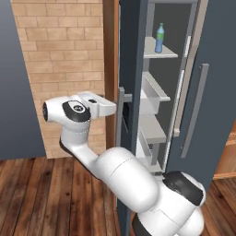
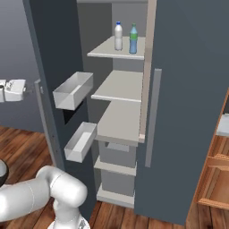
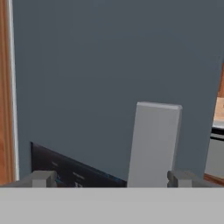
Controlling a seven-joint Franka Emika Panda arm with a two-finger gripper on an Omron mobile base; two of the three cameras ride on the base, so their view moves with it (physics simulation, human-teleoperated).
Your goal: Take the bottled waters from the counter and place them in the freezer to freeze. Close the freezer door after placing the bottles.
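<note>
Both small plastic bottles (image 2: 125,37) stand on the freezer's top shelf (image 2: 117,51), and the two-finger gripper (image 3: 113,178), fingers apart, faces the slate-grey door's bar handle (image 3: 154,144) at lower centre, seemingly to push it closed.

You see the freezer door (image 3: 109,78) as a matt slate-grey panel — smooth, with a pale grey bar handle (image 3: 153,144). The bottled waters (image 2: 125,37) look like glossy plastic. The floor (image 1: 46,193) is wood planks — the wall (image 1: 64,60) rough brick.
</note>
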